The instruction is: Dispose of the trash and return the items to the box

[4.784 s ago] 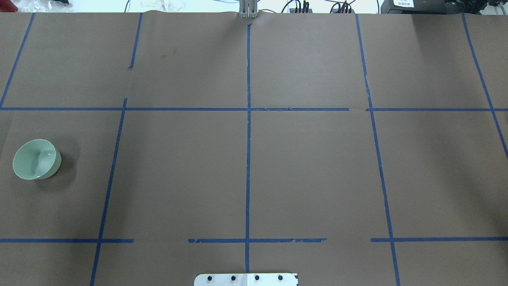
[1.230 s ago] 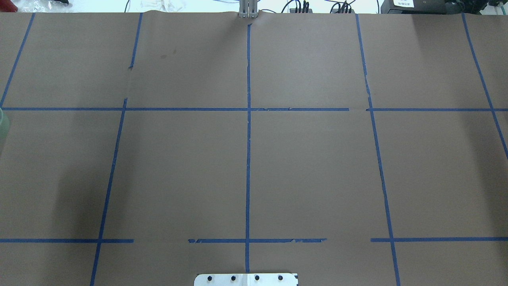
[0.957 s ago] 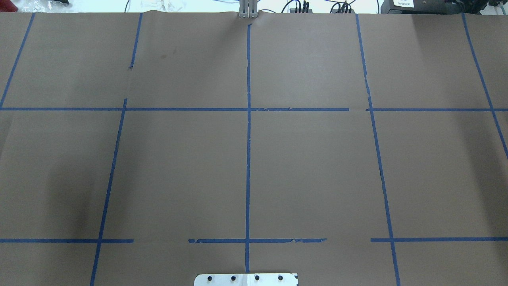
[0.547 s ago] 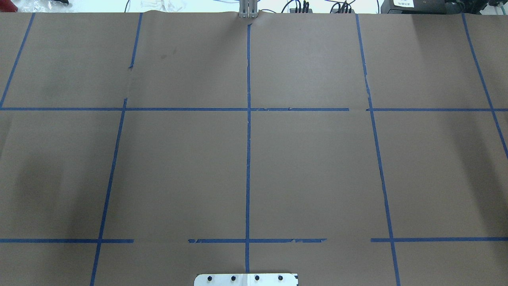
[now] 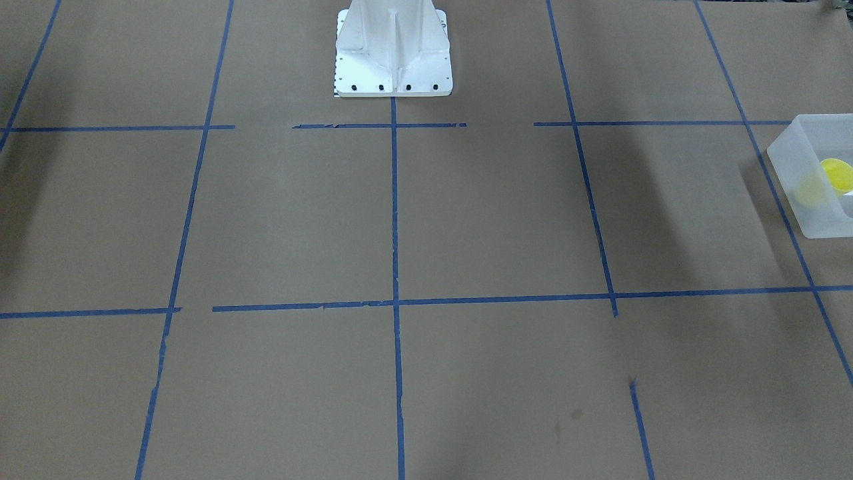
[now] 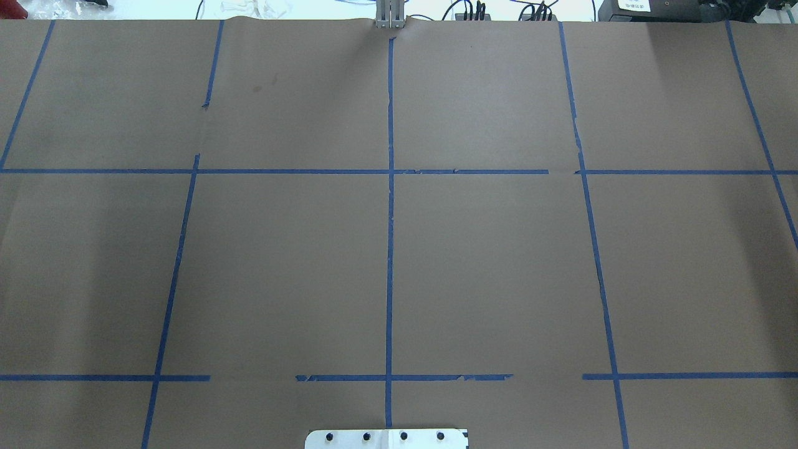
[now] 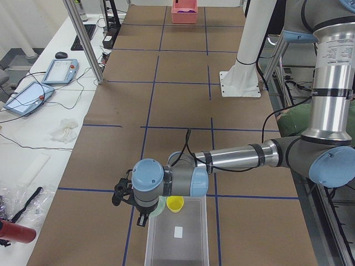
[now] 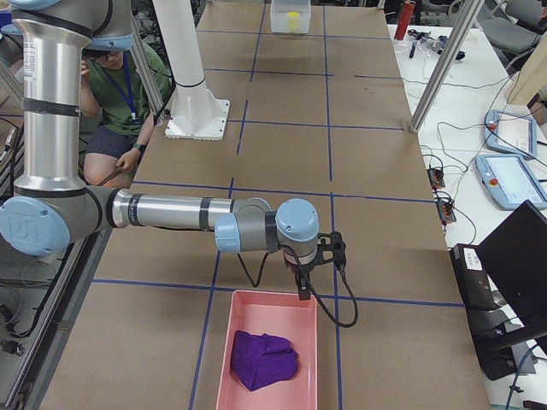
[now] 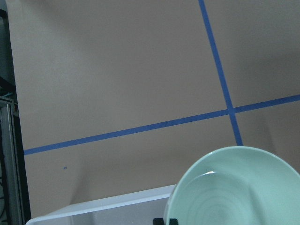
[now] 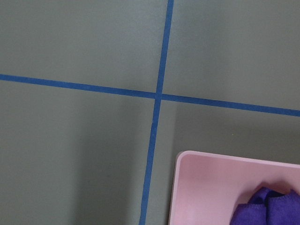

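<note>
Taped brown table [image 6: 499, 262], box [image 5: 790, 170], pink tray [image 8: 273, 316]

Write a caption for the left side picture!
Left gripper holds green bowl at the box's edge; yellow cup sits inside.

**Matt paper and frosted plastic on a robot's table**
The brown paper cover [image 6: 486, 262] is dull and smooth, its blue tape lines [image 6: 390, 249] frayed in places. The bin [image 5: 786, 167] is frosted translucent plastic, the yellow cup [image 5: 838, 175] glossy plastic, the mint-green bowl [image 9: 239, 187] smooth with a soft sheen. The pink tray [image 10: 206, 187] is smooth plastic, the purple cloth [image 10: 272, 208] soft and crumpled. The left arm [image 7: 233, 158] has brushed metal tubes.
</note>
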Robot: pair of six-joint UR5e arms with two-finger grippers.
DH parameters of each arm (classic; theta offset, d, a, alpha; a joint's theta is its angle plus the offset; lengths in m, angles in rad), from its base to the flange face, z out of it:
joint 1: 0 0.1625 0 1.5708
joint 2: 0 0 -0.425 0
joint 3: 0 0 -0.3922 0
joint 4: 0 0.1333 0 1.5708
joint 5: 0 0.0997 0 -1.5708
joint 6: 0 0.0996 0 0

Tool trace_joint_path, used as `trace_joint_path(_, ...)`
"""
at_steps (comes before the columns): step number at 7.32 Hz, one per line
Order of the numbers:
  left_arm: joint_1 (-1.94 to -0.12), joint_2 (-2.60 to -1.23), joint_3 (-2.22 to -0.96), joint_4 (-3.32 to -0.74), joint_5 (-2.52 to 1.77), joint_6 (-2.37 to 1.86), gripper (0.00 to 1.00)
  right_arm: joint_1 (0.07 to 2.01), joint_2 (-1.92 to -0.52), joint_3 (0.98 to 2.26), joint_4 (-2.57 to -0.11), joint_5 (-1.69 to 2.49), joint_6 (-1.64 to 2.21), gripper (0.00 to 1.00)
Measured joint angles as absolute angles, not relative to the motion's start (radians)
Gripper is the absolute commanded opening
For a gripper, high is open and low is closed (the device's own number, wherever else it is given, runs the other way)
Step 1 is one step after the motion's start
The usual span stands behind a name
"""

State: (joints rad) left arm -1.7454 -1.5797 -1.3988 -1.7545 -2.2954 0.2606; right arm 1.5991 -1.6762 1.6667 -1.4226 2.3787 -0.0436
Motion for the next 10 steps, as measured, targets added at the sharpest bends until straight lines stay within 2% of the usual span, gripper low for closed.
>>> trace_joint_path(3, -1.779, -1.572, -1.299, -1.766, -2.262, 0.269, 0.0, 1.599, -1.675, 1.666, -1.413, 2.417, -0.043, 1.0)
trace_joint_path(4, -1.781, -1.556, -1.282, -1.789, -2.238, 0.268, 0.05, 1.6, -1.675, 1.667, -1.412, 2.421, -0.043, 1.0)
trace_joint_path(5, -1.782, -1.535, -1.272, -1.822, -2.225, 0.267, 0.98, 1.6, -1.675, 1.669, -1.412, 2.423, -0.043, 1.0)
trace_joint_path(10, -1.782, -1.504, -1.306, -1.858, -2.217, 0.255, 1.0, 1.6, -1.677, 1.702, -1.416, 2.425, -0.044, 1.0)
